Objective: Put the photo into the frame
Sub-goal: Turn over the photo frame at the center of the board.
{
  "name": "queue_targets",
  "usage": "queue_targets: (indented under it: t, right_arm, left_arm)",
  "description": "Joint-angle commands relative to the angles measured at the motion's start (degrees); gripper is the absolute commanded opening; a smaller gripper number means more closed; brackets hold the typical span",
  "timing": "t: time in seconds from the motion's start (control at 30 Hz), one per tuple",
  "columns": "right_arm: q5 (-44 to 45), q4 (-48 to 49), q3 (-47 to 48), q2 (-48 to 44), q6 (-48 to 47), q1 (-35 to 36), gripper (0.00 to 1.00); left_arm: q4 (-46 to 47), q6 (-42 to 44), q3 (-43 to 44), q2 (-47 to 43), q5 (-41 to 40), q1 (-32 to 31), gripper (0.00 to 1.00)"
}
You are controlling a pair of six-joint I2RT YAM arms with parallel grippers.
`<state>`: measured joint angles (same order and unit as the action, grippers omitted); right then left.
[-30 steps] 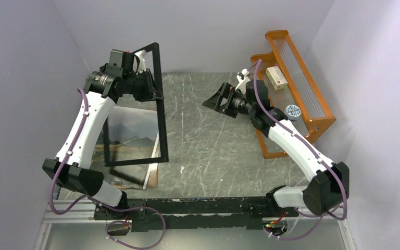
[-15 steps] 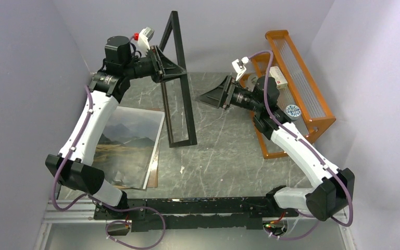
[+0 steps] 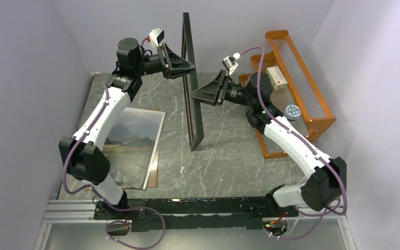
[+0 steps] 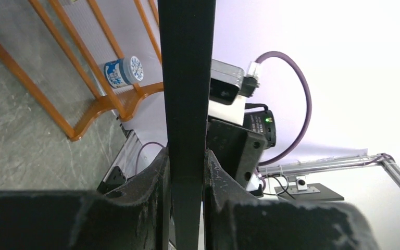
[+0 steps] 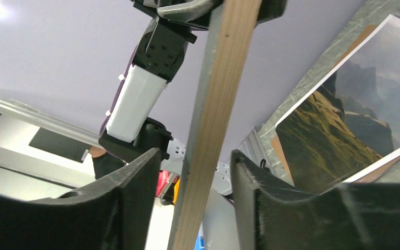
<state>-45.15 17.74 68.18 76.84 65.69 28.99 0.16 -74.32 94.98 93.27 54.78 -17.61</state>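
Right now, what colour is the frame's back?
Light-brown wood; the frame shows best in right wrist view.

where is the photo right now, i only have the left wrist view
observer: the photo lies flat, picture side up, on a brown board at the left side of the table
operator: is the other arm gripping too
observer: no, the right claw is open, straddling the wooden edge of the frame with gaps on both sides
operator: how does it sit overall
observer: the top view shows it held upright over mid-table, apart from the photo
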Motion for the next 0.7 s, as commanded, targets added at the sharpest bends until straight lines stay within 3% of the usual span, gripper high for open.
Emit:
queue_targets:
  t: [0.0,0.13,0.33,0.4,0.53,0.67]
  right_arm:
    - [-0.3,3.5,1.9,1.4,3.6,0.3,0.49]
    - [2.5,-0.3,2.8,1.6,2.3,0.4,0.33]
    - [5.8,-6.4,4.8,1.5,-1.2,0.5,0.19]
    - [7.0,-7.9,5.1,1.3,-2.0,0.5,0.14]
    - [9.4,-13.4,7.0,1.3,-4.6,0.5,0.08]
    - [11.7,-20.1,9.1,1.3,-8.0,0.6,0.05]
  left_arm:
    - [13.0,-5.3,0.0,-1.4,2.2,-0.5,0.02]
    - [14.1,-5.8,-1.9,-1.8,1.6,-0.5,0.04]
    - [10.9,-2.8,-3.0,-2.1,0.9,-0.5,0.24]
    - [9.0,-1.1,-2.9,-2.1,0.9,-0.5,0.34]
    - [1.8,3.6,-2.0,-2.2,0.0,-0.3,0.68]
    - [-9.5,13.1,-1.1,-3.7,-3.7,0.8,0.85]
